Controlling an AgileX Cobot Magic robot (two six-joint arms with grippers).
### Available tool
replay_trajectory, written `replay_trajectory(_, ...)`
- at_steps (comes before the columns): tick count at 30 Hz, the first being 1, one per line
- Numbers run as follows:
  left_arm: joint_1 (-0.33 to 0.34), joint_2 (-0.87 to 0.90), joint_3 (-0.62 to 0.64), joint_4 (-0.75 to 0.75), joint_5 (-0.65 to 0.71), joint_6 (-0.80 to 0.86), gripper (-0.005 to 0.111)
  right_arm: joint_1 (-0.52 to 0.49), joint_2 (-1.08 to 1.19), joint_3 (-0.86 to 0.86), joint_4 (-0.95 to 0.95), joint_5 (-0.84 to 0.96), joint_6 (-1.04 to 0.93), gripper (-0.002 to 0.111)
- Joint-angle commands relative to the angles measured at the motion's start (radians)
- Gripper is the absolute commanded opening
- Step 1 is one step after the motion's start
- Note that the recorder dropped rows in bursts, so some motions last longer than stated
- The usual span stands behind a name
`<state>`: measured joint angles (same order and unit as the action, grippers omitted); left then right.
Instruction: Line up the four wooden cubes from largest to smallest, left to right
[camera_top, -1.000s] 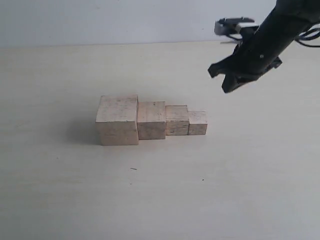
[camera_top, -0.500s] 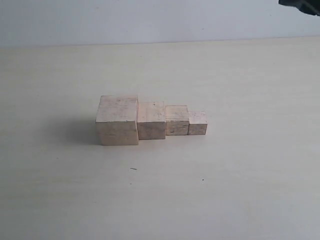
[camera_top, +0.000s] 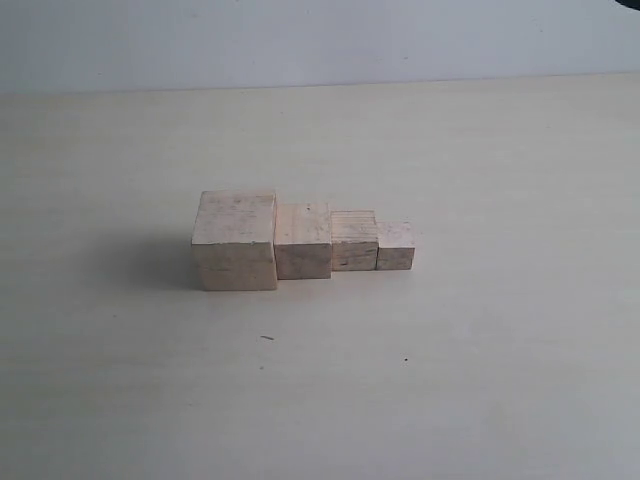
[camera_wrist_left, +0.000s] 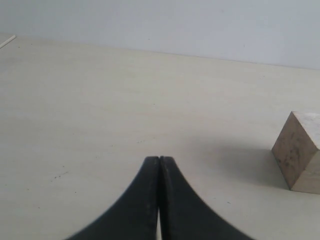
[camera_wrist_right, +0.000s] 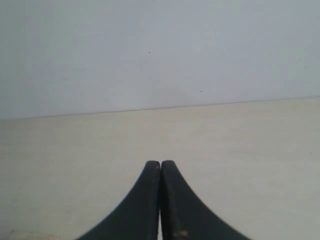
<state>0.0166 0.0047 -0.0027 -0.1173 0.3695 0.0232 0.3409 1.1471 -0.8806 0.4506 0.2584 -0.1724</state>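
Four pale wooden cubes stand side by side in a row on the table in the exterior view: the largest cube at the left, then the second cube, the third cube and the smallest cube at the right, each touching its neighbour. Only a dark sliver of my right arm shows at the top right corner of the exterior view. In the left wrist view my left gripper is shut and empty, with a corner of one cube off to one side. My right gripper is shut and empty above bare table.
The pale table spreads all round the row. A light wall rises behind its far edge. A small dark speck lies in front of the cubes.
The right arm, which hung above and to the right of the smallest cube, has drawn back almost out of the exterior view. The cubes have not moved.
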Motion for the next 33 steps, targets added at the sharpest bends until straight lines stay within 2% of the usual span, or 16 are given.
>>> replay_trajectory(1, -0.007, -0.005, 0.003, 0.002, -0.009, 0.0, 0.0, -0.004, -0.006, 0.006, -0.04, -0.023, -0.012, 0.0)
replay_trajectory(5, -0.007, -0.005, 0.003, 0.002, -0.009, 0.0, 0.0, -0.024, -0.026, 0.006, -0.151, 0.012, -0.012, 0.0)
replay_trajectory(11, -0.007, -0.005, 0.003, 0.002, -0.009, 0.0, 0.0, -0.169, -0.13, 0.029, -0.164, 0.184, -0.012, 0.0)
replay_trajectory(17, -0.007, -0.005, 0.003, 0.002, -0.009, 0.0, 0.0, -0.272, -0.317, 0.165, -0.212, 0.158, -0.02, 0.0)
replay_trajectory(22, -0.007, -0.005, 0.003, 0.002, -0.009, 0.0, 0.0, -0.341, -0.552, 0.365, -0.259, 0.071, -0.022, 0.0)
replay_trajectory(28, -0.007, -0.005, 0.003, 0.002, -0.009, 0.0, 0.0, -0.355, -0.831, 0.547, -0.295, 0.039, -0.022, 0.0)
replay_trajectory(33, -0.007, -0.005, 0.003, 0.002, -0.009, 0.0, 0.0, -0.355, -0.945, 0.631, -0.295, 0.04, -0.018, 0.0)
